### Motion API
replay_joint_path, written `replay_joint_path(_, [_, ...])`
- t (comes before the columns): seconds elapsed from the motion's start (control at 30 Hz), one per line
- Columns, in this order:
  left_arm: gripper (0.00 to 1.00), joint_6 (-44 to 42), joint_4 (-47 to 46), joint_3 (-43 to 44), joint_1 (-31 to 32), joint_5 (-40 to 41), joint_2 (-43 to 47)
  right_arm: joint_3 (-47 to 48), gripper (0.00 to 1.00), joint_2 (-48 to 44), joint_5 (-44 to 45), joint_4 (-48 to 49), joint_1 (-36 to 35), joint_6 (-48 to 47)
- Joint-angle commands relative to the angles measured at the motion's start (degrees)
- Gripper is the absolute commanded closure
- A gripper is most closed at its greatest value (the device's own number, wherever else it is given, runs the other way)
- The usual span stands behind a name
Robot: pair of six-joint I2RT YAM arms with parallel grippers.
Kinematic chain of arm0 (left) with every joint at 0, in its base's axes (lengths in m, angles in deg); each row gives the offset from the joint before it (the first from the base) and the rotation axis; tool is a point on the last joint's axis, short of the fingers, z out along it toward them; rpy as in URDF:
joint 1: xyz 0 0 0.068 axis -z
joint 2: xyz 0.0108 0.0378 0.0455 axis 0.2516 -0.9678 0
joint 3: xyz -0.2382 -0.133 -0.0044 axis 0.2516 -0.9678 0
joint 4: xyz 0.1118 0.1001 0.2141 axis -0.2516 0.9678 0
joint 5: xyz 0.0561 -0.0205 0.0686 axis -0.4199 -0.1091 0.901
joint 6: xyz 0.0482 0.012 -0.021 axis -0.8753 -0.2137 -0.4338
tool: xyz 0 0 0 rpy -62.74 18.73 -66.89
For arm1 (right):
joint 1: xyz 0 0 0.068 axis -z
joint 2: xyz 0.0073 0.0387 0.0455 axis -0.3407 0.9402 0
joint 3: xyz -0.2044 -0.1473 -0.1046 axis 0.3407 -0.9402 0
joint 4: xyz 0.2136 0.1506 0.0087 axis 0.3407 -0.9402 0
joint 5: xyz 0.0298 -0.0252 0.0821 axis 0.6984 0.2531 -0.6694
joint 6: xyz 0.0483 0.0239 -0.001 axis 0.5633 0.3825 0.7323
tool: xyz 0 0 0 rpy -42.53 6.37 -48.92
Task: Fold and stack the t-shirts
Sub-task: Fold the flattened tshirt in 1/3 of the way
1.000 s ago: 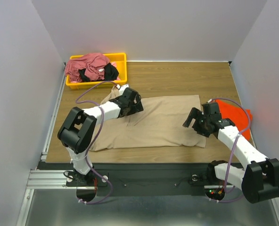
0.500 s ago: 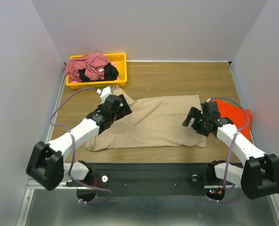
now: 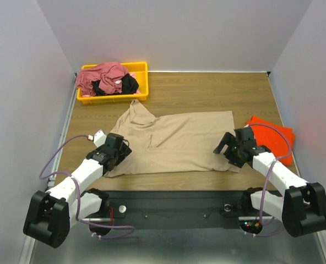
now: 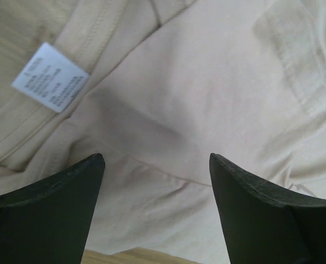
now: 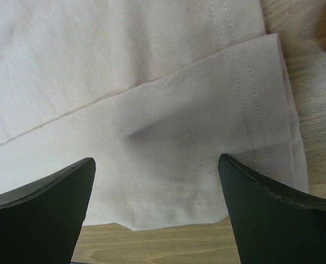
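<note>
Pincer advice for taking the near edge of the tan t-shirt (image 3: 185, 137), spread flat mid-table (image 3: 207, 91): with left pincer (image 3: 121, 149) released over the near-left corner beside the white label (image 4: 50, 77) and right pincer (image 3: 223, 144) released over the near-right hem corner, lower together, pinch both layers, lift evenly.

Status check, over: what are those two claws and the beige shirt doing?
Left gripper open above tan t-shirt, left end. Right gripper open above near-right corner. Orange-red t-shirt lies aside; nothing blocking.
</note>
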Motion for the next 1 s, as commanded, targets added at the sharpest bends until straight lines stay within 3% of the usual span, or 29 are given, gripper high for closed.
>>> replay_joint_path(0.0, [0.07,2.5,6.0,-0.7,-1.8,2.2,1.3,-5.2,0.00,-0.5,-0.8,-2.7,-0.5,4.7])
replay_joint_path(0.3, [0.02,3.0,8.3,1.3,-2.6,-3.6,-5.8,-4.5,0.00,-8.3,4.8,-13.5,-0.4,8.2])
replay_joint_path(0.5, [0.02,4.5,9.8,1.7,-2.6,-3.6,-5.1,-2.3,0.00,-7.4,5.3,-15.1,-0.5,6.8])
replay_joint_path(0.63, [0.02,4.5,13.3,6.9,-2.6,0.8,-2.1,2.0,0.00,-6.6,5.5,-14.5,-0.5,3.9])
replay_joint_path(0.77, [0.01,1.2,9.6,12.0,-2.6,1.1,0.4,7.8,0.00,-5.7,6.2,-12.6,-0.5,1.1])
replay_joint_path(0.97, [0.01,-5.9,1.7,22.7,-2.9,4.1,-7.4,17.1,0.00,0.6,9.9,-10.9,-0.5,-2.3])
